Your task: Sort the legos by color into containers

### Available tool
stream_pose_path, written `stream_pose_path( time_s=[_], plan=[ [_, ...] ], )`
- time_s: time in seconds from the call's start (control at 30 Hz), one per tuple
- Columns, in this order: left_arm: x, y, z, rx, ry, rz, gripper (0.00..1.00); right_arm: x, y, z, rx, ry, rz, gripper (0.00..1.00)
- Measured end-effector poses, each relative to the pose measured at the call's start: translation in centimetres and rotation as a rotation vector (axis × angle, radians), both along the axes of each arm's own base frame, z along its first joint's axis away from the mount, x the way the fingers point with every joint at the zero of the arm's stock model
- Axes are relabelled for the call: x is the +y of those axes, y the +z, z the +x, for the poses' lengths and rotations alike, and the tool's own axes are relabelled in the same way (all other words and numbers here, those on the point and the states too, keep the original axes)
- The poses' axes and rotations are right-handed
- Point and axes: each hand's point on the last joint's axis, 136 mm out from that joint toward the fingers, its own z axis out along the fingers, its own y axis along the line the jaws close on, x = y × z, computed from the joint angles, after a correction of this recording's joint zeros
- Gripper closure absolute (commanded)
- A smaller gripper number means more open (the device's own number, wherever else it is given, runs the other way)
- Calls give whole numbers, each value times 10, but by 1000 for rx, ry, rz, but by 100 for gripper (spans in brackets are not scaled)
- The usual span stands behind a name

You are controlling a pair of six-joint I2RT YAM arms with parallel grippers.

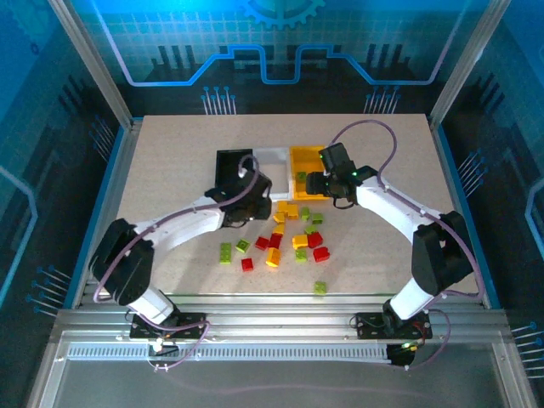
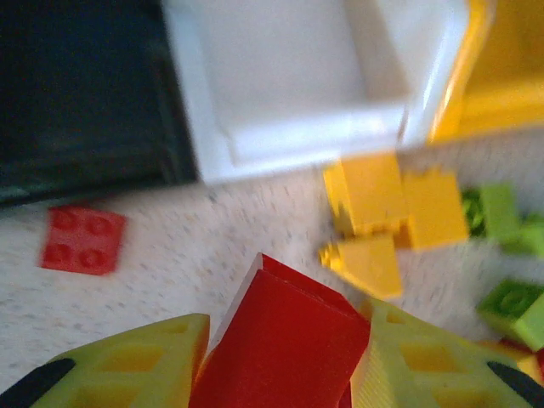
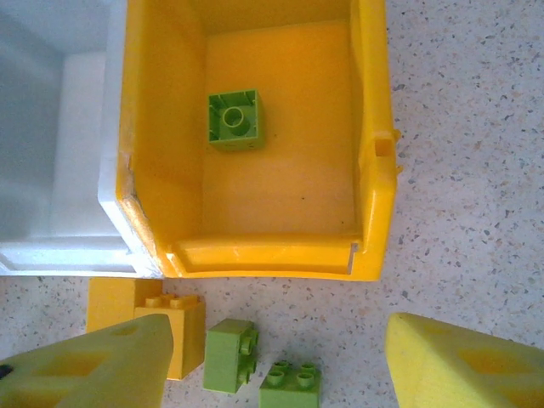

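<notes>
Left wrist: my left claw (image 2: 280, 378) is clamping a red brick (image 2: 285, 336). My right claw (image 3: 279, 361) is gaping wide by the yellow bin (image 3: 376, 161), one green brick (image 3: 235, 121) lying inside.

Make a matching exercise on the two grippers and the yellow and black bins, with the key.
1. left gripper
2. right gripper
3. yellow bin
4. black bin

a. one green brick inside
b. leftmost in the row, seen from the top camera
c. shut on a red brick
d. open, holding nothing

Pairs: 1-c, 2-d, 3-a, 4-b
</notes>
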Motion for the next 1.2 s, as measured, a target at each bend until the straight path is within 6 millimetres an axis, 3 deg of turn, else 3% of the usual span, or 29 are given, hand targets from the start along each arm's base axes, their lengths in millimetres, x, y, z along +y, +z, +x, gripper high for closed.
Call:
stream_pose_path(
  time_s=[0.07, 0.17, 0.27, 0.37, 0.43, 0.6, 0.83, 0.93, 1.07, 1.2],
  plan=[
    [18, 23, 20, -48, 91, -28, 84, 0, 0, 0, 0, -2, 2, 32],
    [52, 40, 47, -89, 219, -41, 84, 0, -1, -1, 2, -3, 2, 32],
    [81, 39, 69, -93, 328, -30, 84, -1, -3, -3, 5, -3, 1, 32],
    [97, 24, 89, -66, 393, -13, 79, -3, -5, -7, 11, -3, -3, 32],
    [99, 12, 96, -43, 409, 1, 72, -4, -5, -9, 12, -2, -3, 32],
    [94, -5, 110, -10, 409, 24, 38, -2, -3, -16, 11, 10, 1, 30],
    [89, 7, 110, -23, 408, -24, 1, 25, -5, -36, 35, 130, 12, 25],
    [81, 32, 98, -59, 387, -89, 1, 49, -8, -56, 58, 232, 4, 22],
    [65, 82, 70, -148, 324, -200, 1, 90, -15, -97, 95, 411, -25, 20],
    [59, 102, 38, -187, 277, -265, 1, 130, -29, -146, 142, 591, -63, 18]
  ],
)
